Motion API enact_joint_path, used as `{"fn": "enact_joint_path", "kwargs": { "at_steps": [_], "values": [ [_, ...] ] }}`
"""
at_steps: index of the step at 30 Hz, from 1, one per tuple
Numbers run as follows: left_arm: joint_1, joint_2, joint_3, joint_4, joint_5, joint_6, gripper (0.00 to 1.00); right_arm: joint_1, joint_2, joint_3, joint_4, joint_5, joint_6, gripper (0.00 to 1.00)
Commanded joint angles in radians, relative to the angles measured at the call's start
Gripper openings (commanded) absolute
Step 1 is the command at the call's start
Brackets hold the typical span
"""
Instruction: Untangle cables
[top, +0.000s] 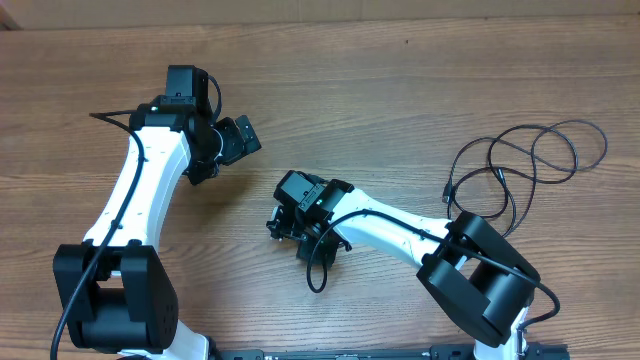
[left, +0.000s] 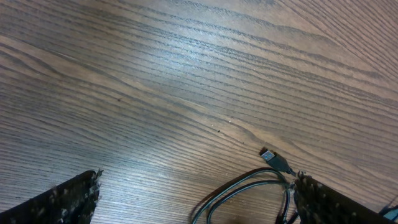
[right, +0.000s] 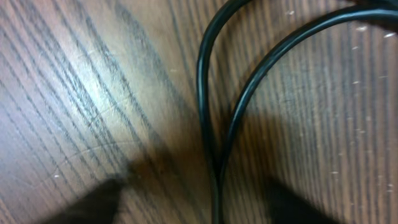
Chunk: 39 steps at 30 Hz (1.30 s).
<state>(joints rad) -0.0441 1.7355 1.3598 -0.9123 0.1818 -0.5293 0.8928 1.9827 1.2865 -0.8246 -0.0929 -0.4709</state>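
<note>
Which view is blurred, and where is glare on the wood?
Right wrist view: blurred, the cable soft-edged, pale glare left of it. Left wrist view: sharp, the plug crisp, sheen on the table. Overhead view: evenly lit, sharp.

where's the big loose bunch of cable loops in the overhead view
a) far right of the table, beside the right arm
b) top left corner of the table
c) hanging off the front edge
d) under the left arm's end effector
a: the looped cable sprawls on the far right of the table, just above the right arm.
</note>
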Motion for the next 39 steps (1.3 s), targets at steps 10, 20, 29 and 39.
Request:
{"fn": "enact_joint_path", "kwargs": {
  "at_steps": [10, 20, 29, 39],
  "values": [
    [-0.002, 0.01, -0.007, 0.001, -0.01, -0.013, 1.0, -0.005, 0.021, -0.018, 0.0, -0.006, 0.021, 0.43],
    [-0.002, 0.01, -0.007, 0.001, -0.01, -0.013, 1.0, -0.005, 0.021, -0.018, 0.01, 0.011, 0.059, 0.04],
    [-0.002, 0.01, -0.007, 0.001, -0.01, -0.013, 1.0, -0.005, -0.056, 0.052, -0.075, -0.112, 0.09, 0.04],
    [-0.002, 0.01, -0.007, 0.001, -0.01, -0.013, 1.0, -0.006, -0.326, 0.186, -0.158, -0.129, 0.109, 0.04]
  ]
}}
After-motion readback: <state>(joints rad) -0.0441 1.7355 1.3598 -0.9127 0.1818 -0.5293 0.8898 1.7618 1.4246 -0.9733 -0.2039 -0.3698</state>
